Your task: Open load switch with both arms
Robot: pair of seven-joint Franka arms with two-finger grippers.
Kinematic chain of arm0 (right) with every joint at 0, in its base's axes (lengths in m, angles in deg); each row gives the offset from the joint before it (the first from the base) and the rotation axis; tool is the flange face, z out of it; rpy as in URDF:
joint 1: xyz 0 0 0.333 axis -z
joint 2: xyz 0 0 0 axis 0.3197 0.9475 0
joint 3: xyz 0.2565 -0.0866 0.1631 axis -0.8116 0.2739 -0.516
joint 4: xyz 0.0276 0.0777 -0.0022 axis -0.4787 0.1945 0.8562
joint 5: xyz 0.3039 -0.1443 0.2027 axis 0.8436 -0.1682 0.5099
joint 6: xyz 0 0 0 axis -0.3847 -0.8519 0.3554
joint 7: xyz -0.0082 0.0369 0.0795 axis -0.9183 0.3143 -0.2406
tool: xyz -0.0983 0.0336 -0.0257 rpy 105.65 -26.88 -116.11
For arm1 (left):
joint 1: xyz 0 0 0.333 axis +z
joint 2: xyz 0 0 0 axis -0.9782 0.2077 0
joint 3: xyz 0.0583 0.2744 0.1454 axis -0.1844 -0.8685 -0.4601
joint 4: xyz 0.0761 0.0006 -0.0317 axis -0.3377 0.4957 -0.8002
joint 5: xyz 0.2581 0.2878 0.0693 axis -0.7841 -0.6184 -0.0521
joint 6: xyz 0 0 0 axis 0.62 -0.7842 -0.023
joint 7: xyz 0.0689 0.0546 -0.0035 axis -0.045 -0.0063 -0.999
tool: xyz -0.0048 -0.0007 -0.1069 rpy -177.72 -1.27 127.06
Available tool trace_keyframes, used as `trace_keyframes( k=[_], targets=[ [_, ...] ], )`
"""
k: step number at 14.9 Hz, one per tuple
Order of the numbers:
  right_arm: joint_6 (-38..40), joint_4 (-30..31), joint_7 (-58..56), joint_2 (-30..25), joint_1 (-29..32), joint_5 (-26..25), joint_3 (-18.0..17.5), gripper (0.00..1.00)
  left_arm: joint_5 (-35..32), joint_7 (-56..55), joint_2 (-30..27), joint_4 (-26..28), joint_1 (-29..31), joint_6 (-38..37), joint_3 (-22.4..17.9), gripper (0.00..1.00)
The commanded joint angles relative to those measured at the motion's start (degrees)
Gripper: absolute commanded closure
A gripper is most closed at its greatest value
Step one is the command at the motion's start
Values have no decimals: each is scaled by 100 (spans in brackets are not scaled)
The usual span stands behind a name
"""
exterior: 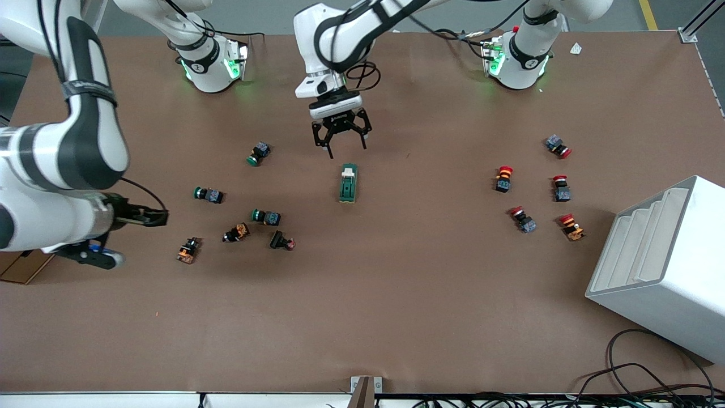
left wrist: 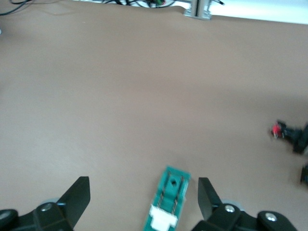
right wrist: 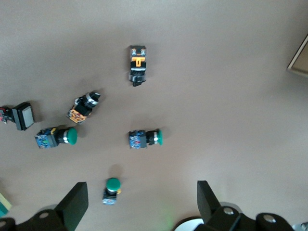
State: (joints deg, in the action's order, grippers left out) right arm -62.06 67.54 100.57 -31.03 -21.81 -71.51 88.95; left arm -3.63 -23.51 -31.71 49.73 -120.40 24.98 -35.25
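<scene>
Dark-green plastic with a cream lever at one end, the load switch (exterior: 348, 183) lies mid-table, its long axis running toward the front camera, lever end closest to my left gripper (exterior: 341, 143), which hovers spread just short of it. My right gripper (exterior: 153, 216), probably parted too, is moving beside the push buttons (right wrist: 144, 138), well apart.

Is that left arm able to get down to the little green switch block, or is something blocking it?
Probably yes. The left gripper hangs open near the load switch, by its white lever end, with only bare table around it.
</scene>
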Motion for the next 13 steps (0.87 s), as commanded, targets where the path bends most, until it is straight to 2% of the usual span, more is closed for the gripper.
trace_keyframes(
  k=[1, 4, 7, 10, 13],
  targets=[
    [-30, 110, -603, -276, 132, -238, -110, 0, 1096, 955, -591, -237, 554, 30, 2, 0],
    [5, 74, -894, -356, 246, -265, -119, 0, 1994, 1879, -1005, -493, 1336, -215, 11, 0],
    [14, -22, -1060, -365, 299, -273, -119, 0, 2900, 2880, -1155, -1062, 2057, -1031, 11, 0],
    [75, -382, -1491, -347, 422, -282, -118, 0, 3340, 4023, -1182, -1556, 2663, -1683, 19, 0],
    [66, -435, -1562, -330, 440, -282, -119, 0, 3631, 5060, -1453, -1575, 3296, -1816, 19, 0]
  ],
)
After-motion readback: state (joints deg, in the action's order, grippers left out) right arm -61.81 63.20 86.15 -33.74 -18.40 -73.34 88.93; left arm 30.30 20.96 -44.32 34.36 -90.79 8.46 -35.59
